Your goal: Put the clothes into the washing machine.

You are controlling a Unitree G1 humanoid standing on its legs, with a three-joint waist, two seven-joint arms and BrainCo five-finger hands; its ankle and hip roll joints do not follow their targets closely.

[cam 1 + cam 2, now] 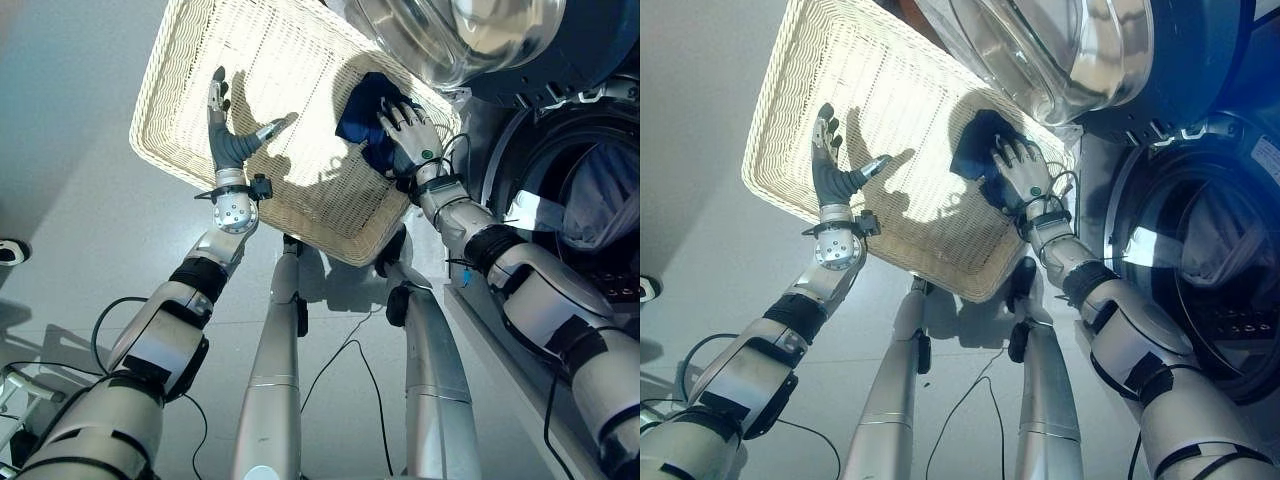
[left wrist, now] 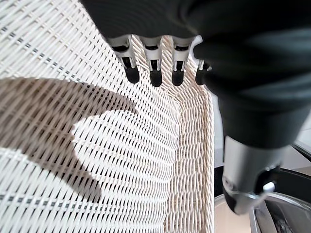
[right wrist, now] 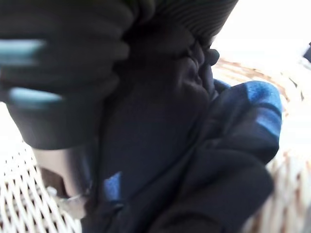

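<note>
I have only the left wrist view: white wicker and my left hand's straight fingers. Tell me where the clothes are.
Observer: A dark blue cloth lies by the right edge of the white woven wicker basket, with the right hand resting on it.
Operator: Report the washing machine.
Observer: The washing machine stands at the robot's right, and its round glass door is swung open above the basket's corner.
Operator: Check the drum.
Observer: A pale garment already lies inside the drum.
</note>
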